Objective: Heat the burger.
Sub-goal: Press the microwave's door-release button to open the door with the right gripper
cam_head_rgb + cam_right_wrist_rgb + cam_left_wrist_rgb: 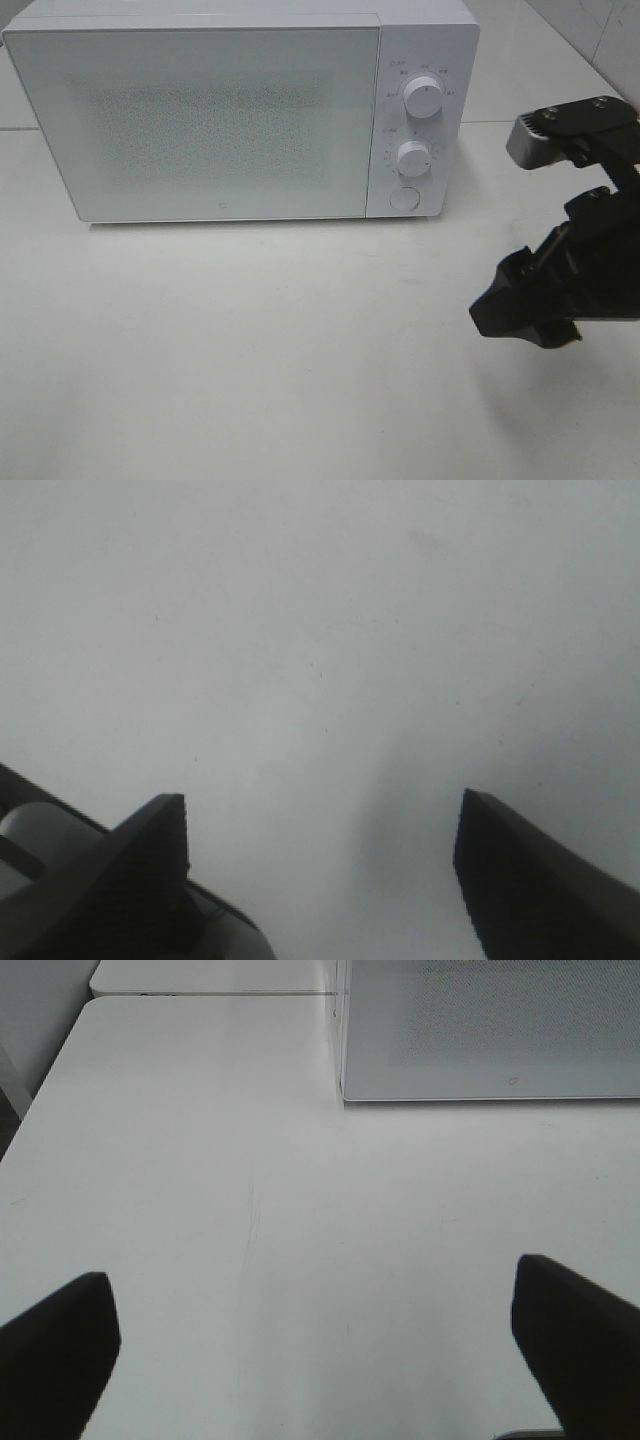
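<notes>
Your left gripper (312,1295) hangs over the table (200,1160) near the microwave (490,1030), jaws spread wide with nothing between them. Your right gripper (320,810) hovers to the microwave's right, also spread and empty. The door (200,120) is shut. Where the burger is, you cannot tell from these views

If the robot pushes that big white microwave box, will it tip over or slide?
The boxy white microwave oven probably won't tip: it is wide, low and sits flat on the smooth white table. It looks big and heavy, so a push would likely scoot it slowly, if at all.
</notes>
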You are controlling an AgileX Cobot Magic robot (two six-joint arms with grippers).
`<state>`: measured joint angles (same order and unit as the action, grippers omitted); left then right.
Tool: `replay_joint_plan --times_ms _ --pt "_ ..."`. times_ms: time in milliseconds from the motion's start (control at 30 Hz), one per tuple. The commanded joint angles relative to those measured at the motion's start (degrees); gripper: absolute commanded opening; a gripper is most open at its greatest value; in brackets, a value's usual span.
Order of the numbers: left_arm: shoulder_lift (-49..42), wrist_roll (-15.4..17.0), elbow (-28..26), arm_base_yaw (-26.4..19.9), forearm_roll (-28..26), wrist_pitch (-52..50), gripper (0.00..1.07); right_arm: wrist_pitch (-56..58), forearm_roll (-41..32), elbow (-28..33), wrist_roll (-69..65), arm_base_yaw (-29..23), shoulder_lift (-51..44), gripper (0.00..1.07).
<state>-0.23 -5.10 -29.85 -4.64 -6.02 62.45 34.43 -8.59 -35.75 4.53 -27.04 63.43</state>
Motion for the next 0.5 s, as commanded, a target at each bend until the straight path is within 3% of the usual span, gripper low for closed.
replay_joint_plan --times_ms 33,500 --pt "-1.43 0.17 0.11 0.00 -0.11 -0.92 1.00 6.19 1.60 -0.34 0.23 0.34 -4.24 0.73" --pt "-1.43 0.17 0.11 0.00 -0.11 -0.92 1.00 25.04 2.18 -0.34 0.23 0.34 -24.24 0.73"
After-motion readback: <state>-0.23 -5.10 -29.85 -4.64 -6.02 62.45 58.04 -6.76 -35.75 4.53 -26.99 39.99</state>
